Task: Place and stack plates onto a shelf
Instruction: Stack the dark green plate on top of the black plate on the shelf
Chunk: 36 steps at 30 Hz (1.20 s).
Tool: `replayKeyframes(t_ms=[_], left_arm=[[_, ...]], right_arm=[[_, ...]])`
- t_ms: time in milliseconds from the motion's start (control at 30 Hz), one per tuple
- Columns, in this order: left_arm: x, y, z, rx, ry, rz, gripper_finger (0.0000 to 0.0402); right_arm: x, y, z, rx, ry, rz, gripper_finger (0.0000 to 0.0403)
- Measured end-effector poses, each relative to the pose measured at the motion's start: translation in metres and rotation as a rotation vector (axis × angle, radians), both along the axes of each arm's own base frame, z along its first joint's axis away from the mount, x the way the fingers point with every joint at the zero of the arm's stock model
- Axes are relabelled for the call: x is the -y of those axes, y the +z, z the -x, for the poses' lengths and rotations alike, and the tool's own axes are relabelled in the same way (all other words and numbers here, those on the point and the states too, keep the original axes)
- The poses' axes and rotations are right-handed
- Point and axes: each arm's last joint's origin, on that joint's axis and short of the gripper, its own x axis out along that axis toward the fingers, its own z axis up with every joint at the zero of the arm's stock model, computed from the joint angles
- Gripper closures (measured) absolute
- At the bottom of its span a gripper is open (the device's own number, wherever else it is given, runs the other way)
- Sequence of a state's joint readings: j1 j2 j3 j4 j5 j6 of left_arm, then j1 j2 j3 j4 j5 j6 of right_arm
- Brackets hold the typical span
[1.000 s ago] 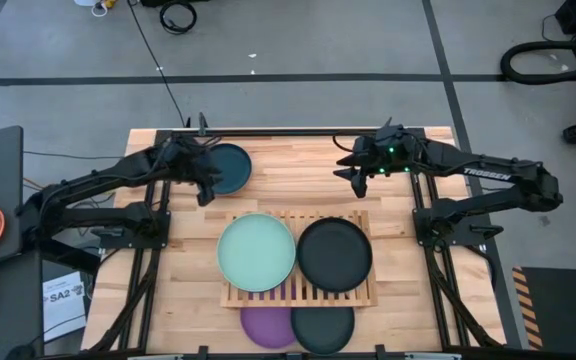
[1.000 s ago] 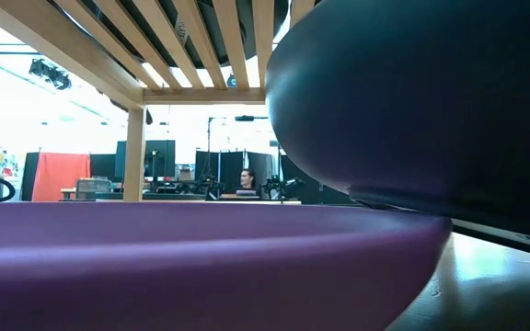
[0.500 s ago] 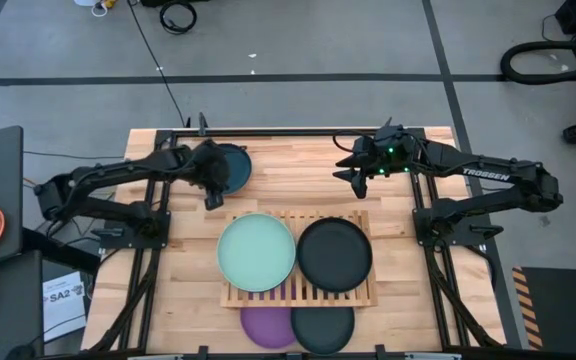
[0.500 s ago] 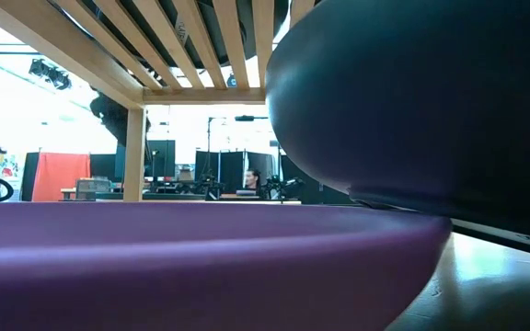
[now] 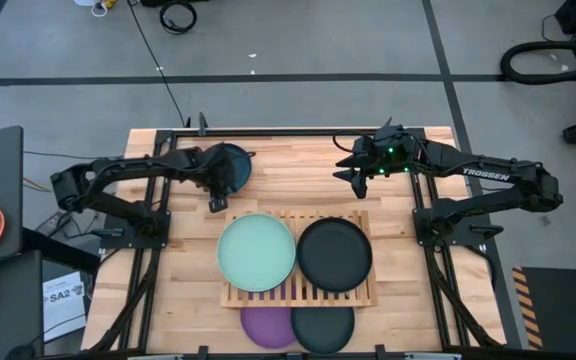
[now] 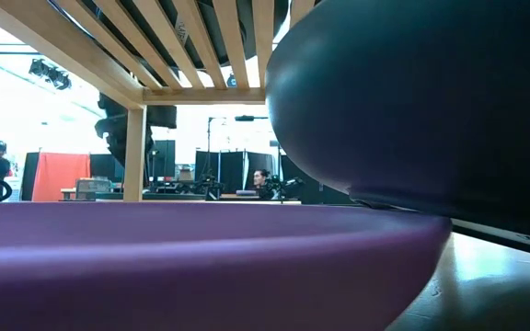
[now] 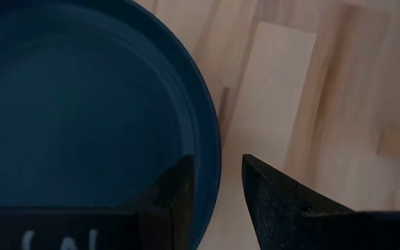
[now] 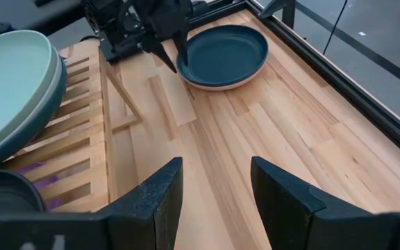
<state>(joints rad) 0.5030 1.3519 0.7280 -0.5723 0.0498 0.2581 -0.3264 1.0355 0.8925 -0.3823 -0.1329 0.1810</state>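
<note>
Your left gripper (image 7: pixel 217 180) straddles the rim of the dark teal plate (image 5: pixel 230 167) at the table's far left, one finger inside the dish and one outside, not yet pinched, so it looks set to lift by the edge. The right wrist view alone shows a salmon plate (image 8: pixel 217 85) beneath it. On the shelf (image 5: pixel 360 298) sit the mint plate (image 5: pixel 256 252) and black plate (image 5: pixel 334 255). Your right gripper (image 8: pixel 215 184) waits open and empty over bare table.
</note>
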Motion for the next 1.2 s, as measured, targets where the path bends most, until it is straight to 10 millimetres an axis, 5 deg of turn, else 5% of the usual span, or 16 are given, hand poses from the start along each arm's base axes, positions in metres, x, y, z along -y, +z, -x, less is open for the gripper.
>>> replayKeyframes(t_ms=[733, 1200], left_arm=[[-0.007, -0.024, -0.013, -0.033, 0.003, 0.019, 0.0278], [-0.008, -0.023, -0.014, -0.029, 0.014, 0.006, 0.0371]], right_arm=[[0.0, 0.0, 0.0, 0.0, 0.0, 0.0, 0.0228], [0.0, 0.0, 0.0, 0.001, 0.0, 0.0, 0.0228]])
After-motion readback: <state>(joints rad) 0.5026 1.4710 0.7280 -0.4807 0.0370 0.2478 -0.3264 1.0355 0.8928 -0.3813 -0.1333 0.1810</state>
